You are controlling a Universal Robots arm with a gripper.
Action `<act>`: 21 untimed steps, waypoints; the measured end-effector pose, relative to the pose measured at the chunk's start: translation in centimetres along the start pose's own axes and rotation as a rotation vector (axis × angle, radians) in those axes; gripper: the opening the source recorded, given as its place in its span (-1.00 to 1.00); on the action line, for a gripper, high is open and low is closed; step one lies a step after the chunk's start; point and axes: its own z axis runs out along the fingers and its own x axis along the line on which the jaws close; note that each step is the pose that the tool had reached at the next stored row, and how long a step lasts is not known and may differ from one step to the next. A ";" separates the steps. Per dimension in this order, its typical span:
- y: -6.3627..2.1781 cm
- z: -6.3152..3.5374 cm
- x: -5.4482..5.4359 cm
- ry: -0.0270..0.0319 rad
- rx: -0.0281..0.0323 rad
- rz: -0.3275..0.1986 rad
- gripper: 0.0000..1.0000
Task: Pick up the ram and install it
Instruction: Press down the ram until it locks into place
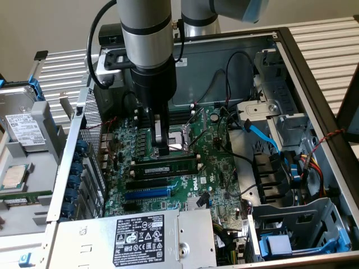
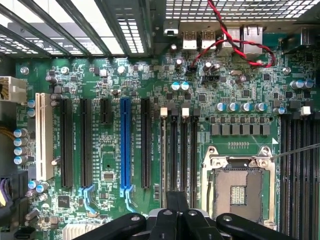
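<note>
Gripper (image 1: 161,150) hangs tip-down inside the open PC case (image 1: 314,84), low over the motherboard (image 1: 219,168). Jaw state: can't tell, since the tip reads as one narrow silver piece in the exterior view and the wrist view catches just the dark gripper (image 2: 175,222) body. Nothing visibly held.

The ram (image 1: 165,168) is just past the tip, toward the camera in the exterior view. It is a green stick w/ white label strip, standing on edge in the mem slot nearest the expansion slots. In the wrist view the ram (image 2: 163,155) shows edge-on as a thin pale line. Empty black slots run alongside it on the CPU side. Tip looks close above it; contact can't be confirmed. Whether it's fully clicked in can't be told either.

CPU socket (image 1: 179,147) sits right by the tip w/ its metal frame bare. In the wrist view the CPU socket (image 2: 239,187) lies just beyond the mem slots.

On the ram's other side comes a black slot, then the blue expansion slot (image 1: 147,193) (image 2: 125,145). More black slots and a white slot (image 2: 44,135) follow.

Farther out:
- red/black twisted wires (image 2: 240,45) loop over the board edge near the rear ports
- blue cable (image 1: 263,137) crosses toward the drive cage on the exterior view's right
- PSU (image 1: 140,235) w/ black label sits at the near edge
- outside the case, on the exterior view's left, are a hard drive (image 1: 22,126) and a loose CPU chip (image 1: 15,176)
</note>
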 end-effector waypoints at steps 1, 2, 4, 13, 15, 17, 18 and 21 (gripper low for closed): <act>0.01 0.03 -0.2 0.0014 0.0001 0.000 -0.80; 0.02 0.07 -0.3 0.0032 0.0001 0.000 -0.80; 0.05 0.17 -0.3 0.0106 0.0005 0.000 -0.80; 0.02 0.26 0.5 0.0144 0.0000 0.000 -0.80; 0.01 0.31 0.7 0.0143 0.0000 0.000 -0.80; 0.01 0.40 0.7 0.0142 0.0001 0.000 -0.80; 0.02 0.46 0.7 0.0143 0.0001 0.000 -0.80; -0.01 0.63 0.7 0.0141 0.0000 -0.001 -0.80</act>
